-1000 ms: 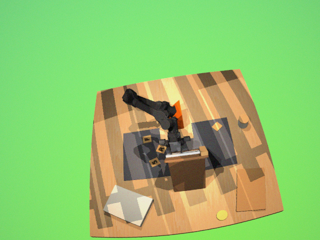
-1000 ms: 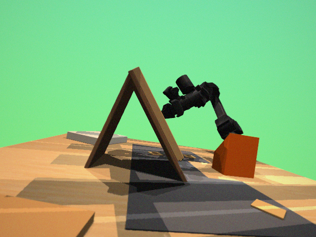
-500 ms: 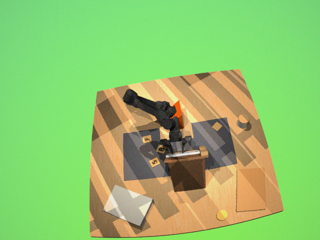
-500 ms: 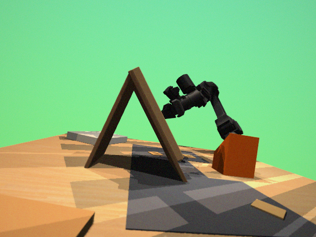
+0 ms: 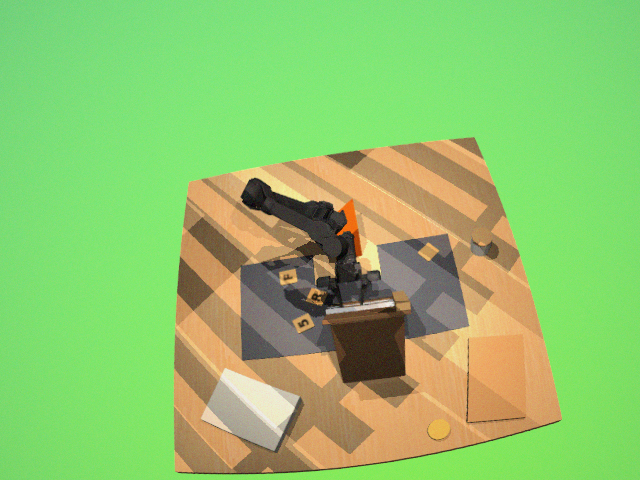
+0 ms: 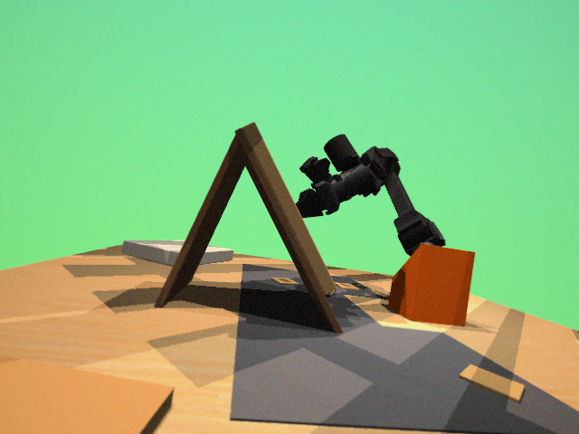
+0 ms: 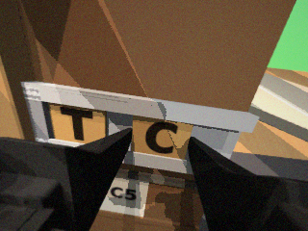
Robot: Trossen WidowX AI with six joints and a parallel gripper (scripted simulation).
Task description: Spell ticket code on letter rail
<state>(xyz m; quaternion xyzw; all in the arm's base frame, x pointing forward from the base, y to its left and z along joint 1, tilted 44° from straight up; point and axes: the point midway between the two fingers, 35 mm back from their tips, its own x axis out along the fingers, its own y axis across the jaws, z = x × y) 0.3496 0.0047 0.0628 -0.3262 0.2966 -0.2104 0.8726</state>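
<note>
The brown A-frame board (image 5: 369,351) (image 6: 280,210) carries a pale grey letter rail (image 5: 359,308) (image 7: 212,116). In the wrist view, the T tile (image 7: 69,132) sits near the rail's left end. The C tile (image 7: 182,131) is in the rail to its right, with a gap between them and bare channel to its right. My gripper (image 5: 352,303) (image 7: 160,136) is shut on the C tile; the exterior view hides the fingertips behind the board. The ticket (image 7: 137,204) below shows "C5"; my left finger hides the rest. Tiles F (image 5: 287,276), R (image 5: 315,296) and 5 (image 5: 303,322) lie left of the board.
A blank-looking tile (image 5: 428,251) (image 6: 493,382) lies on the dark mat (image 5: 258,335) (image 6: 298,392). Around it are an orange wedge (image 5: 352,227) (image 6: 434,285), a cylinder (image 5: 480,242), a white slab (image 5: 253,408) (image 6: 177,254), a yellow disc (image 5: 438,429) and a tan panel (image 5: 496,377).
</note>
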